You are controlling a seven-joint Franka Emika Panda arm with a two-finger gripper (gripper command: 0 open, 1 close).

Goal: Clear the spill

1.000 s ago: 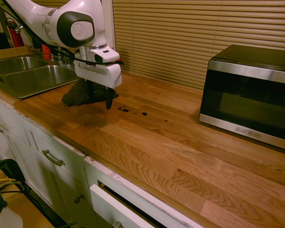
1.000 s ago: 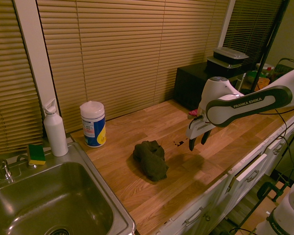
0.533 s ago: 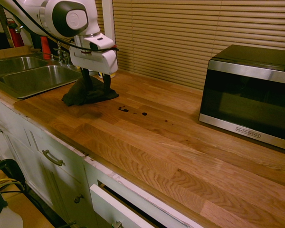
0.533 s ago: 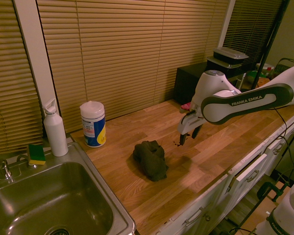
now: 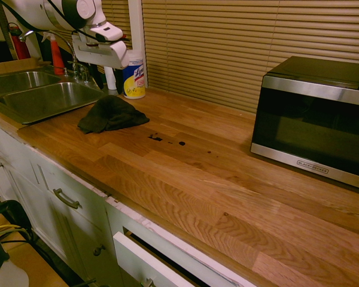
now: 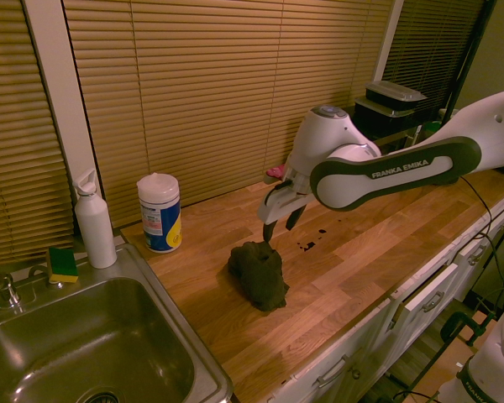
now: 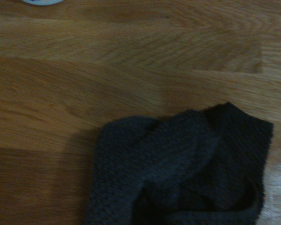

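Dark cloth crumpled beside the spill, gripper overhead (fingers apart, empty).

A home kitchen: steel sink, microwave (black-fronted), wooden countertop over drawers.

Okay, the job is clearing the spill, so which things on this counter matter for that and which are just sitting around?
For the job:
the spill
dark cloth
gripper, open and empty above the cloth

Just lying about:
microwave
wipes canister
white bottle
sponge
sink
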